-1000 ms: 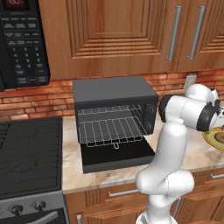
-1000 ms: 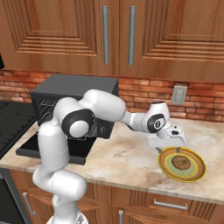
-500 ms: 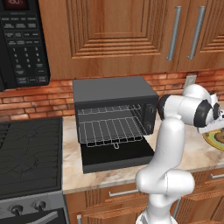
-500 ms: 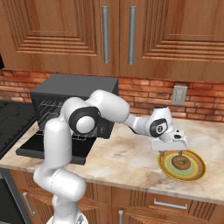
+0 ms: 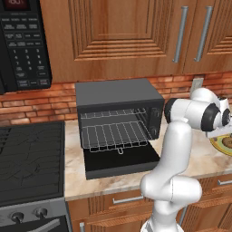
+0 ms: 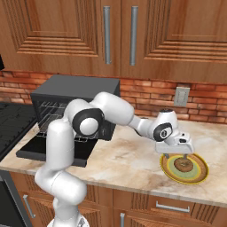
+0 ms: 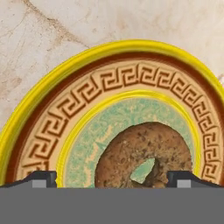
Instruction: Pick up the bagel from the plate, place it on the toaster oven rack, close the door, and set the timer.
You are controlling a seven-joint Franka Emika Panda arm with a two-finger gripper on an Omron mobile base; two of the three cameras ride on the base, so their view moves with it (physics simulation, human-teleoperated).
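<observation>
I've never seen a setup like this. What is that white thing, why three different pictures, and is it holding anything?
It is a white robot arm in a simulated kitchen. Two pictures come from cameras behind it, left and right; the third looks down from its hand. Its end effector, the grasping part, hangs open above a bagel lying on a yellow plate on the marble counter. It holds nothing. To the side stands a toaster oven, its door folded down and its wire rack partly out.
</observation>
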